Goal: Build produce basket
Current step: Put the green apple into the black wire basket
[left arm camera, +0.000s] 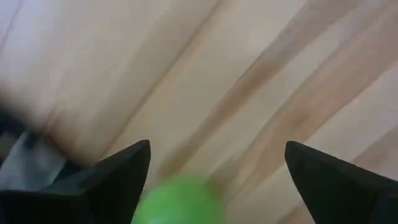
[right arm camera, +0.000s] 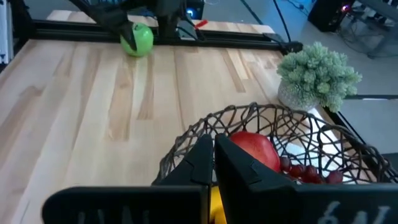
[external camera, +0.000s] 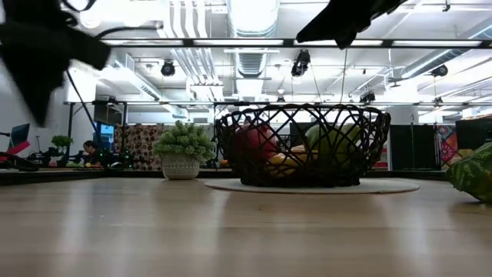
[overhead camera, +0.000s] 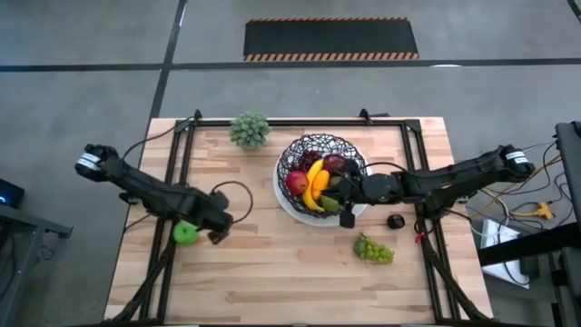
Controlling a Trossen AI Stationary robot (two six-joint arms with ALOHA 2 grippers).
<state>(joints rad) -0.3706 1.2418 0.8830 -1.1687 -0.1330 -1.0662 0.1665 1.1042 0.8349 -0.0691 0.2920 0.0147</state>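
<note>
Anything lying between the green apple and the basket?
No: in the high view only bare tabletop separates the green apple, by the left gripper, from the basket.

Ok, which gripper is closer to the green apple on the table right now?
The left. The left gripper, fingers open, is right beside the green apple. The right gripper is shut at the basket rim, far across the table.

A blurred round green apple point(left arm camera: 177, 200) is cut off at the bottom edge of the left wrist view. At the low view's right edge, a green grape bunch point(external camera: 475, 173) shows only partly.
</note>
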